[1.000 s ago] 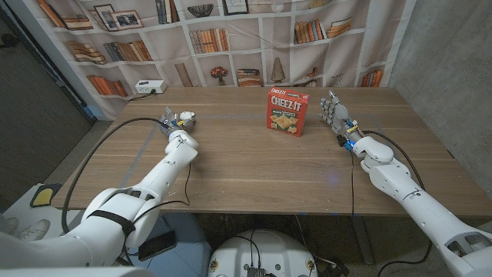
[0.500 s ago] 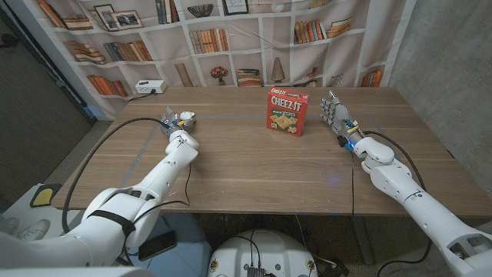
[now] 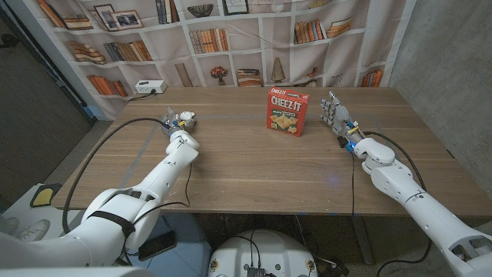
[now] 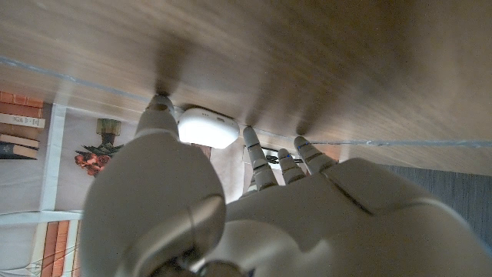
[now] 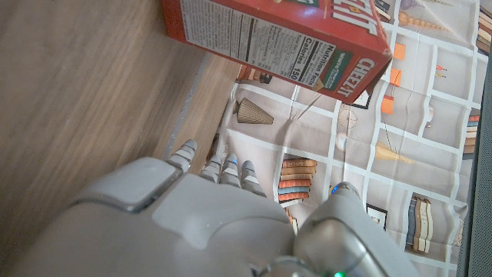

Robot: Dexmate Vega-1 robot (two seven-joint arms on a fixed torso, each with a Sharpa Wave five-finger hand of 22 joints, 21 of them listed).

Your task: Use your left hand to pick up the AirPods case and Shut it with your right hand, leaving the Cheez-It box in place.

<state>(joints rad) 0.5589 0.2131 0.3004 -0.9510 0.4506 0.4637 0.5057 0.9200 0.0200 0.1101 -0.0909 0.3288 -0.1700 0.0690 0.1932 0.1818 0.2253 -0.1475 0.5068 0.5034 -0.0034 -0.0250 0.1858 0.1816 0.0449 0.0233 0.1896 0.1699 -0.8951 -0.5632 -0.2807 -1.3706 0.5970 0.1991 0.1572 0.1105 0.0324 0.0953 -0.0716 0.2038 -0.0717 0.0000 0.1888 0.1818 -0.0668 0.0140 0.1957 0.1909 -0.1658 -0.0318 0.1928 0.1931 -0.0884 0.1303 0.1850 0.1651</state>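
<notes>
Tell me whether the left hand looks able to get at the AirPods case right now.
Probably yes: the left hand is right at the AirPods case, fingers beside it on the table, nothing between them.

White AirPods case (image 4: 207, 128) lies upper left of the head view; red Cheez-It box (image 3: 287, 111) stands upright at upper centre.

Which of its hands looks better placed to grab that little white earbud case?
The left hand. Its fingers already bracket the white case on the table. The right hand stands beyond the cracker box, far from the case.
</notes>
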